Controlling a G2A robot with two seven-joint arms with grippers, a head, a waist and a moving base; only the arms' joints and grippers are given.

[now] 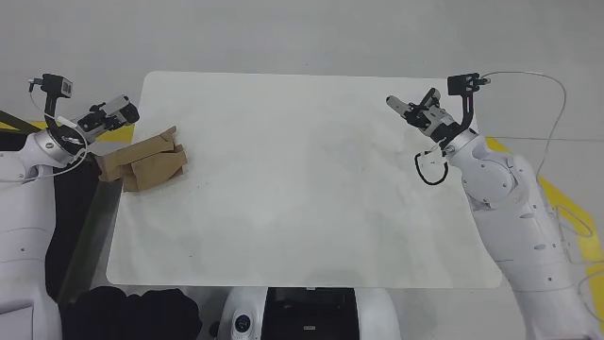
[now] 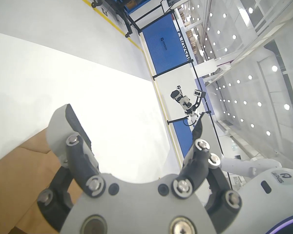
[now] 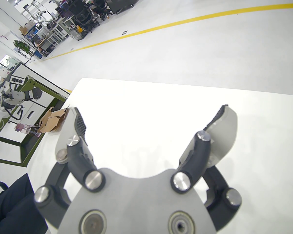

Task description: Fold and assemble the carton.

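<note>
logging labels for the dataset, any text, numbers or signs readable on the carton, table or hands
carton: none, plain brown card on the faces shown
table: none
left hand: none, only bare screws and pads
right hand: none, the same

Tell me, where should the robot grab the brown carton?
Probably the raised flap of the carton. It sticks up as a thin edge that open fingers can pinch, while the rest lies lower. Come down from above with the left end effector, which is open and right beside it.
</note>
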